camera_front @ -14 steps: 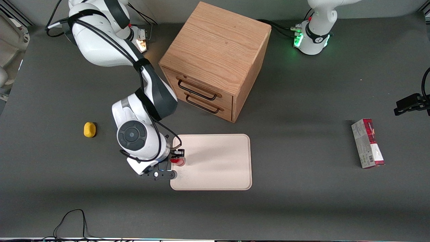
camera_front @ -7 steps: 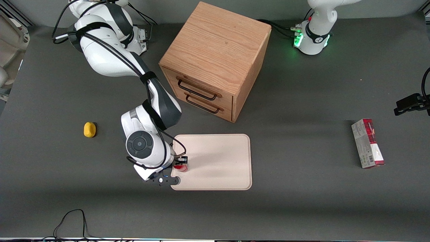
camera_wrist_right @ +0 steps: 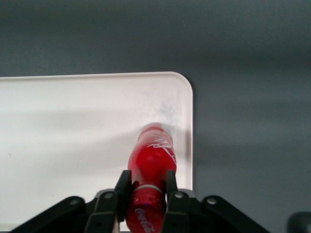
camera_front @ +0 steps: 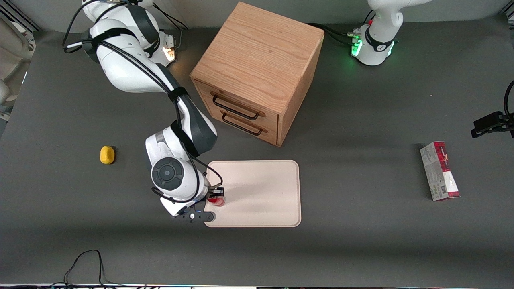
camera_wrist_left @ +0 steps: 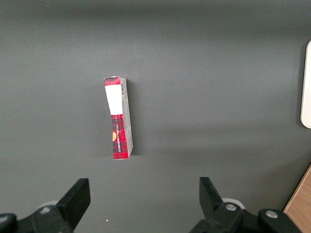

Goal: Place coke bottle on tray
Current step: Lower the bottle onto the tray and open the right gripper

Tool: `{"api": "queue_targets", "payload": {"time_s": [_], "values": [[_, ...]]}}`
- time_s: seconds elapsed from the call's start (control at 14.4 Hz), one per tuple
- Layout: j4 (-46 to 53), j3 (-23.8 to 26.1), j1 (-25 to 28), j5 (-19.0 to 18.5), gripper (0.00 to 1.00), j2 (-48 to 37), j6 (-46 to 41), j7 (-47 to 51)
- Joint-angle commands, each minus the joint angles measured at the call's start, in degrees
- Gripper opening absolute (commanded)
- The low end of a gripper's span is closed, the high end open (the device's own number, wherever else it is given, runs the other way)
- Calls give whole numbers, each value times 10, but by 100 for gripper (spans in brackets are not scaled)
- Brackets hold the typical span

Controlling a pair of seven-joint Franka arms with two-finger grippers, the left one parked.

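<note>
The gripper [camera_wrist_right: 145, 191] holds the coke bottle [camera_wrist_right: 149, 167] upright, fingers [camera_wrist_right: 123, 188] clamped on its neck. Its base meets the tray [camera_front: 261, 192] near the rim at the working arm's end, apparently ready for release.

1. A dark grey table [camera_front: 361, 249] carries everything.
2. On it: a wooden drawer box [camera_front: 257, 72], a tray [camera_front: 265, 200] in front of the box, a yellow lump [camera_front: 107, 155] toward the working arm's end, and a red-and-white carton [camera_front: 439, 171] toward the parked arm's end.
3. The gripper [camera_wrist_right: 146, 191] is over the tray.
</note>
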Motion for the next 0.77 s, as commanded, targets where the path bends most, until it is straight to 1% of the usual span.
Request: {"api": "queue_targets", "payload": {"time_s": [0.0, 0.21, 0.28, 0.7], "values": [[9, 3, -1, -16, 100, 4, 0, 15], [9, 3, 0, -16, 100, -5, -6, 16], [9, 3, 1, -16, 100, -12, -22, 16], [10, 4, 4, -15, 100, -114, -203, 15]]}}
